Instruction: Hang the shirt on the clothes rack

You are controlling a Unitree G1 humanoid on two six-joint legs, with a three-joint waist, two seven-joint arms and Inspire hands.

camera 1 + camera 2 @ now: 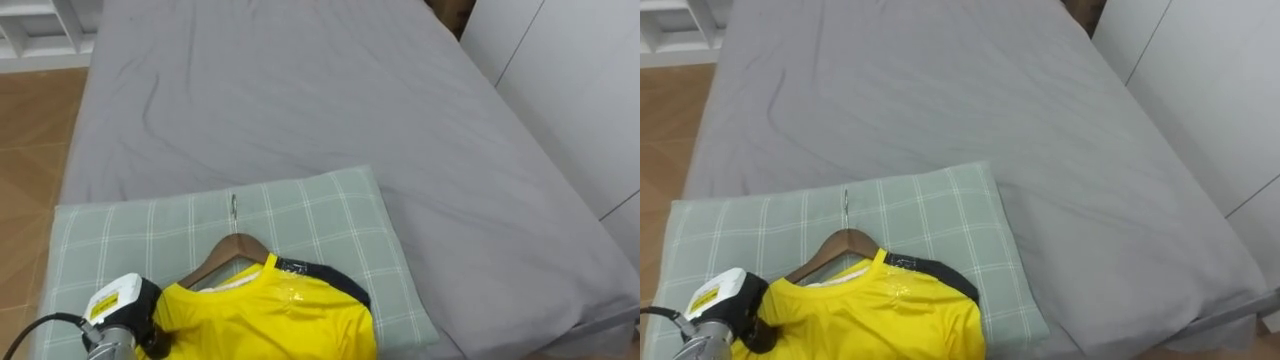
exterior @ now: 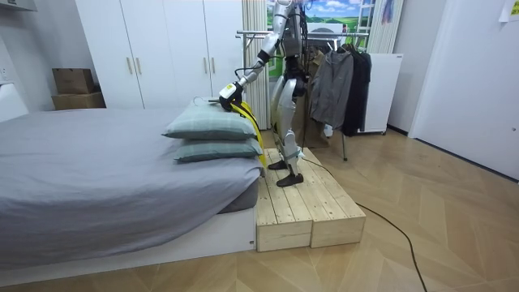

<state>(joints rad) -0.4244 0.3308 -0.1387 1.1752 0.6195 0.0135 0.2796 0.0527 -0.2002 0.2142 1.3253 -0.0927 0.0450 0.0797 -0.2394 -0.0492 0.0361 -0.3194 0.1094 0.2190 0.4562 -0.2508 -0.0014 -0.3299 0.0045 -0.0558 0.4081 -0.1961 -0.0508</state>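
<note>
Lying at lower centre, shirt [image 1: 270, 320] on its hanger [image 1: 225, 255], so liftable as one. Meeting the shirt's shoulder at lower left, left hand [image 1: 142, 312], probably to grab it; fingertips unclear, grip impossible to tell. Underneath, pillow [image 1: 330, 215]; beyond, bed [image 1: 300, 90].

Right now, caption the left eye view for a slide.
Yellow shirt on a wooden hanger on a checked pillow on the grey bed, left hand at its sleeve.

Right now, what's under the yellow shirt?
The yellow shirt lies on the checked pillow, with a wooden hanger in its neck. The hanger's arms are covered by the cloth. The left hand is at the shirt's shoulder.
</note>
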